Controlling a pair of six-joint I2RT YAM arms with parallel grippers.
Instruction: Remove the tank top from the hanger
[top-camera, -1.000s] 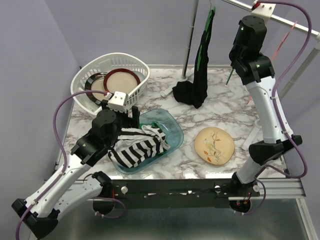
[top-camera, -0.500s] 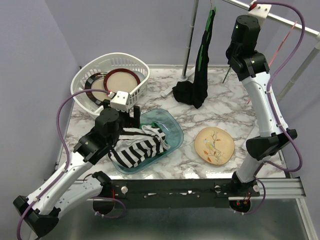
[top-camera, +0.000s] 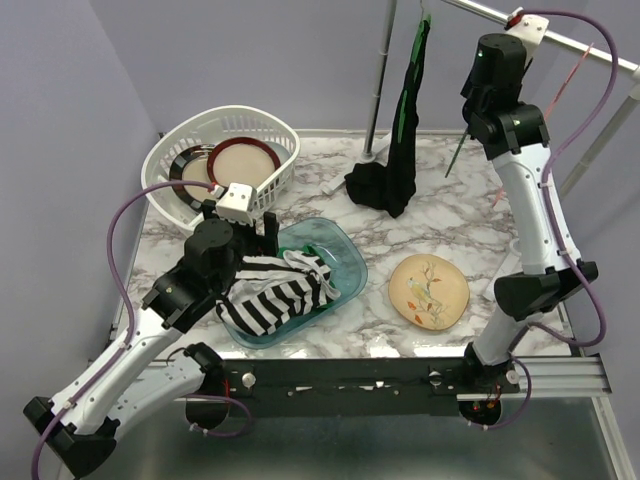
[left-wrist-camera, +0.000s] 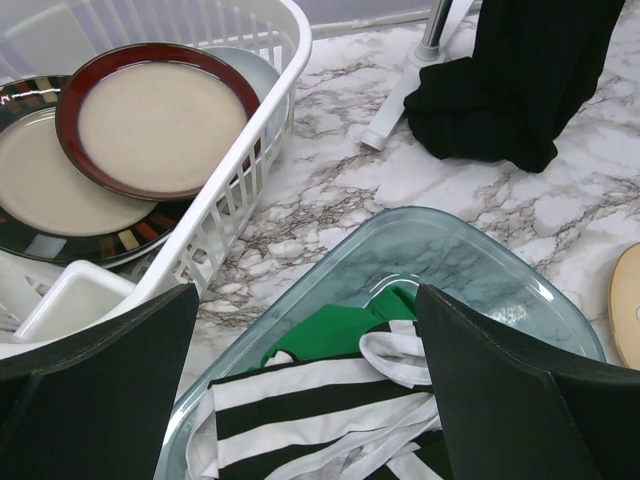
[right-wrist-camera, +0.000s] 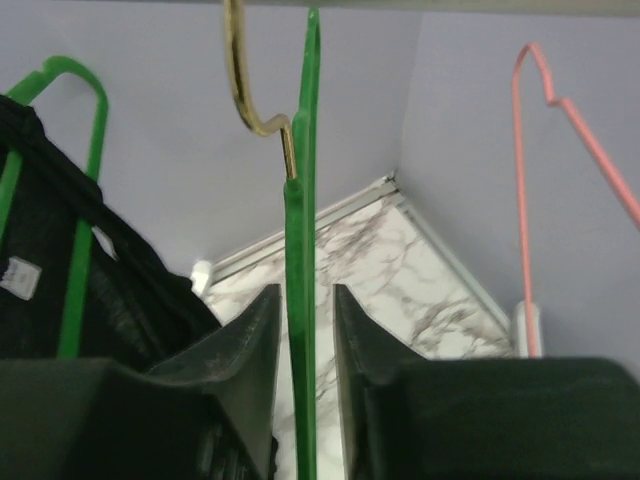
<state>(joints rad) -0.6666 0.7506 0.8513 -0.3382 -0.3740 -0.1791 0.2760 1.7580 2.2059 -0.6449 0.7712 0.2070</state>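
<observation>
Two arms, well apart. The left gripper (left-wrist-camera: 305, 292) hovers over the glass dish (top-camera: 346, 250), fingers spread wide and holding nothing. A striped garment (top-camera: 272, 298) is bunched in the dish. The right gripper (right-wrist-camera: 305, 295) is up at the rail. Its fingers are partly open and opening around the stem of an empty green hanger (right-wrist-camera: 301, 200), not clamped on it. The black tank top (top-camera: 402, 120) hangs on its own green hanger (right-wrist-camera: 88, 150) just left of that, its bottom piled on the marble table (top-camera: 470, 215). A pink hanger (right-wrist-camera: 530, 170) is on the right. A white basket (top-camera: 283, 172) with plates (left-wrist-camera: 150, 115) sits at far left.
</observation>
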